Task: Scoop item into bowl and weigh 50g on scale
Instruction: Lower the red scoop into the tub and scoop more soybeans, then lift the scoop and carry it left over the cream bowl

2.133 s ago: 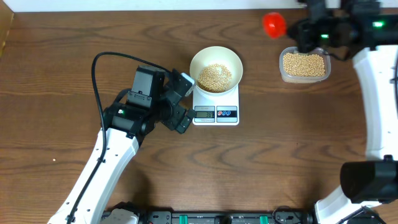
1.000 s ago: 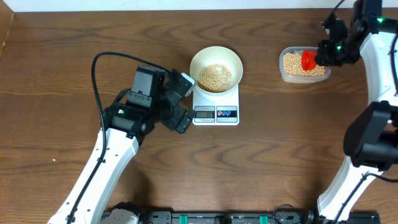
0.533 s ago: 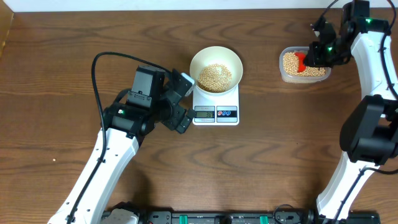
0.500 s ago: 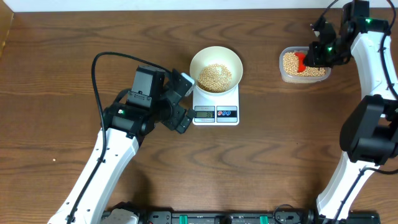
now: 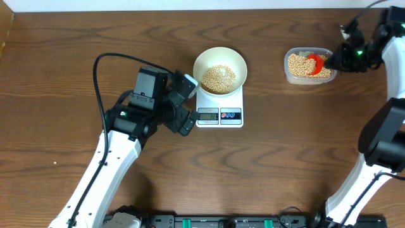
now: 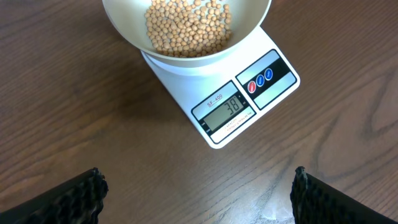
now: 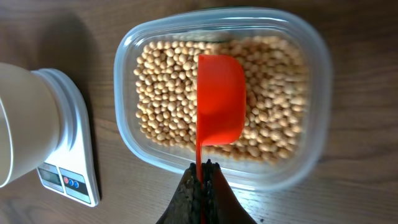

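Note:
The white bowl [image 5: 219,69] stands on the scale [image 5: 220,114] and holds a heap of tan beans [image 5: 219,77]. In the left wrist view the scale's display [image 6: 227,107] reads 38, below the bowl [image 6: 186,57]. My left gripper [image 5: 190,105] [image 6: 199,194] is open just left of the scale, with bare table between its fingers. My right gripper [image 5: 338,59] [image 7: 204,169] is shut on the thin handle of a red scoop [image 5: 314,62] [image 7: 221,99]. The scoop's cup lies over the beans [image 7: 161,93] in the clear tub [image 5: 309,66] [image 7: 124,56].
The dark wood table [image 5: 285,158] carries only the scale and the tub. A black cable [image 5: 96,69] loops off the left arm. The table's far edge runs along the top, with a wooden edge [image 5: 5,28] at the far left.
The right gripper brought the red scoop from above the table behind the tub down onto the beans in it, and its wrist swung out to the right. The left arm has not moved.

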Robot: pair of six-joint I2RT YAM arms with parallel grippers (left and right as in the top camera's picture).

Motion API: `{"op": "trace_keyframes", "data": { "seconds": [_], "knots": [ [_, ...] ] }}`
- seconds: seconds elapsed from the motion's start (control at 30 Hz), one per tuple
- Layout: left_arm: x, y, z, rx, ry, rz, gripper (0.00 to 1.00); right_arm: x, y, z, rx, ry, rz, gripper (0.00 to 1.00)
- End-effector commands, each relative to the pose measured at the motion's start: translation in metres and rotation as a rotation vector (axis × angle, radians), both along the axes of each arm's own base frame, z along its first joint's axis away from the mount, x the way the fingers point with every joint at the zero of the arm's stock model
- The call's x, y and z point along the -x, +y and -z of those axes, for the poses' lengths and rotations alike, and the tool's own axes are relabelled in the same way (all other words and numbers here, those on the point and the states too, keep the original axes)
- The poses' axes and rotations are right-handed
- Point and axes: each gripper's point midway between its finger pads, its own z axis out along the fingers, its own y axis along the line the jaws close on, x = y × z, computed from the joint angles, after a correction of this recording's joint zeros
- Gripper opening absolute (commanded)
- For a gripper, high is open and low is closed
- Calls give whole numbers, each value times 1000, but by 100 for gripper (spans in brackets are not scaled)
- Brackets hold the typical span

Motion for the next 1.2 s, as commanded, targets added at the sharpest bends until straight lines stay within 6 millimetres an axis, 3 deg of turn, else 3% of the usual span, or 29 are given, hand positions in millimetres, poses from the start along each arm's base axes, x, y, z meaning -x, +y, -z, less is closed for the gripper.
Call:
{"op": "trace_keyframes", "data": {
  "seconds": [0.0,0.43,0.77,1.0,1.17],
  "knots": [
    [0,-2,0,3,3,21,96,1,-2,-12,-48,-30,12,1],
    [0,-2,0,3,3,21,96,1,-21,-37,-248,-129,48,1],
    [0,-2,0,3,3,21,97,1,-22,-68,-449,-230,46,1],
    [0,-2,0,3,3,21,96,-1,-5,-86,-552,-276,5,1],
    [0,-2,0,3,3,21,97,-3,18,-96,-615,-286,-43,1]
  ]
}}
